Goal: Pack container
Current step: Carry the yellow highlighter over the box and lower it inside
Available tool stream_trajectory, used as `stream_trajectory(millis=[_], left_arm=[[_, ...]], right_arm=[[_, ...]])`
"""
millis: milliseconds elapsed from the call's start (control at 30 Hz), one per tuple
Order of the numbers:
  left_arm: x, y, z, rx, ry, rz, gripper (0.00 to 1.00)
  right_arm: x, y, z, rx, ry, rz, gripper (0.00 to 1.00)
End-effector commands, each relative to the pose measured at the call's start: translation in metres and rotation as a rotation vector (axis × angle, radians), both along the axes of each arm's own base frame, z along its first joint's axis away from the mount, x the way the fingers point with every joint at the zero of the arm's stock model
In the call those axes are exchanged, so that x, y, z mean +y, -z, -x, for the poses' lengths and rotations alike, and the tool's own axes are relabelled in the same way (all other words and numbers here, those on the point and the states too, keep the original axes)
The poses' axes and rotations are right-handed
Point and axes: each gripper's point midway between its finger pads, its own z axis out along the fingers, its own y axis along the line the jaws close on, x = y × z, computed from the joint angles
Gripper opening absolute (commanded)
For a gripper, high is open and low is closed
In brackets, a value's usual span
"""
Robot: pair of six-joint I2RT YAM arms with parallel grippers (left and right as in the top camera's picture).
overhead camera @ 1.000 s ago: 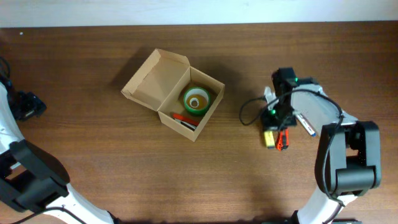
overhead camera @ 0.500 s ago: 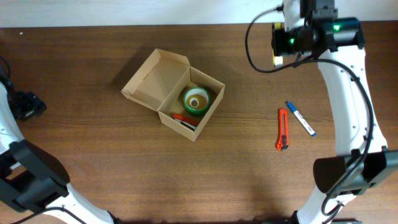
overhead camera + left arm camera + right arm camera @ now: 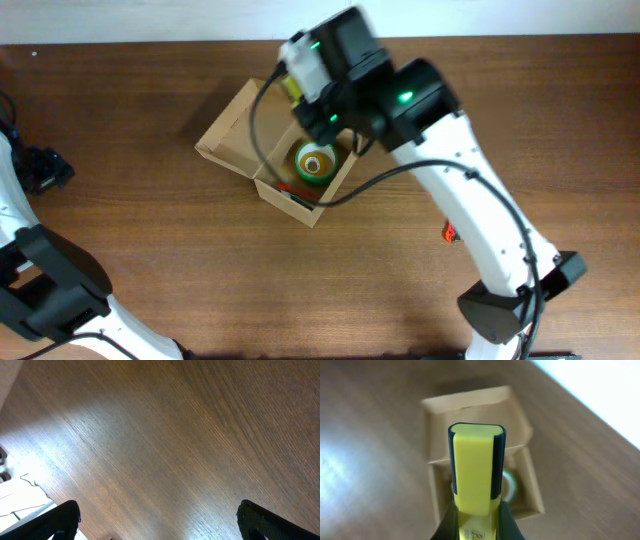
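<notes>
The container (image 3: pixel 265 135) is a tan cardboard box with its flap lid open, left of the table's middle. Inside lie a green tape roll (image 3: pixel 315 162) and a red and black item (image 3: pixel 294 191). My right gripper (image 3: pixel 296 82) is shut on a yellow highlighter (image 3: pixel 476 467) and hangs above the box's open lid. In the right wrist view the box (image 3: pixel 436 480) shows below the highlighter, with the tape roll (image 3: pixel 511 482) at its right. My left gripper (image 3: pixel 160 520) is open over bare wood at the far left.
An orange-red utility knife (image 3: pixel 449 234) peeks out from under the right arm. The left arm's base parts (image 3: pixel 40 168) sit at the table's left edge. A white wall edge runs along the table's far side.
My right arm swung from the table's right side, up along the far edge, then left to above the box, carrying the yellow highlighter. The left arm has not moved.
</notes>
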Motion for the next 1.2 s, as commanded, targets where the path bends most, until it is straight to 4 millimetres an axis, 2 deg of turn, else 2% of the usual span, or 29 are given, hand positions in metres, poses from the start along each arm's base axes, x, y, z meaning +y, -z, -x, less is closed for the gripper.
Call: stream_trajectory(millis=[0,100,200,333,400,933,1167], left_arm=[[0.001,-0.008,0.004,-0.012,0.006,-0.013,1.0],[0.001,-0.008,0.004,-0.012,0.006,-0.013,1.0],[0.001,-0.008,0.004,-0.012,0.006,-0.013,1.0],[0.001,-0.008,0.004,-0.012,0.006,-0.013,1.0],[0.001,-0.008,0.004,-0.012,0.006,-0.013,1.0],[0.001,-0.008,0.004,-0.012,0.006,-0.013,1.0],[0.001,-0.008,0.004,-0.012,0.006,-0.013,1.0]], right_arm=[[0.012,0.045,0.006,0.073,-0.031,0.095,0.04],[0.025,0.081,0.014,0.13,-0.063,0.145,0.04],[0.032,0.113,0.01,0.178,-0.069,0.186,0.04],[0.032,0.154,0.004,0.244,-0.063,0.238,0.04],[0.031,0.168,0.006,0.274,-0.067,0.263,0.04],[0.024,0.213,0.032,0.4,-0.099,0.297,0.04],[0.029,0.218,0.035,0.418,-0.112,0.286,0.04]])
